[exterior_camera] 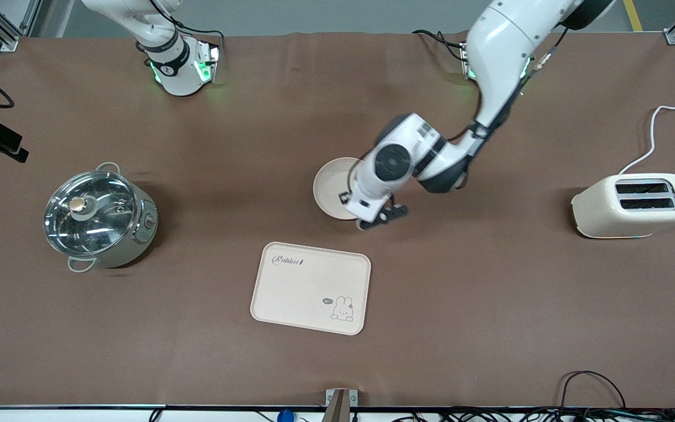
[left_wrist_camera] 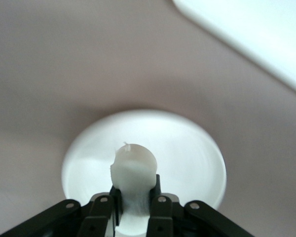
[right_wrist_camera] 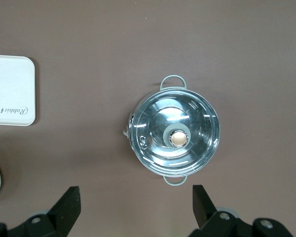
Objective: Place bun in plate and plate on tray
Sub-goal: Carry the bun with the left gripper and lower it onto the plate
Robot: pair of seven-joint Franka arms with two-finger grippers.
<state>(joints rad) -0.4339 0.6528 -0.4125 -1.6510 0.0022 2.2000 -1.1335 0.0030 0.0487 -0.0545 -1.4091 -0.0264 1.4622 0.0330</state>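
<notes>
Brown cloth covers the whole table point(exterior_camera: 208, 351), and, crossing the front view from one edge to the other, a lidded steel pot point(exterior_camera: 98, 218) sits toward the right arm's end; the right gripper point(right_wrist_camera: 135, 207) hangs high over the cloth beside that pot with its fingers spread wide and nothing between them (this arm waits); next comes the tray point(exterior_camera: 310, 288), flat on the cloth and nearer the front camera than the plate point(exterior_camera: 330, 186); then the left gripper point(exterior_camera: 379, 217), reaching in from its base, hovers over the plate; a cream toaster point(exterior_camera: 634, 206) stands last, well apart.

What the coming move turns on is plain in the left wrist view: the left gripper's fingers point(left_wrist_camera: 157, 210) are opening around the bun point(left_wrist_camera: 133, 165), and the plate point(left_wrist_camera: 197, 148) lies directly beneath it, its rim showing around the bun on all visible sides; so the bun hangs within the plate's outline, and I judge that this release would land it inside; whether it already touches the dish I cannot tell; the tray lies just beside the plate, toward the front camera, bare.
</notes>
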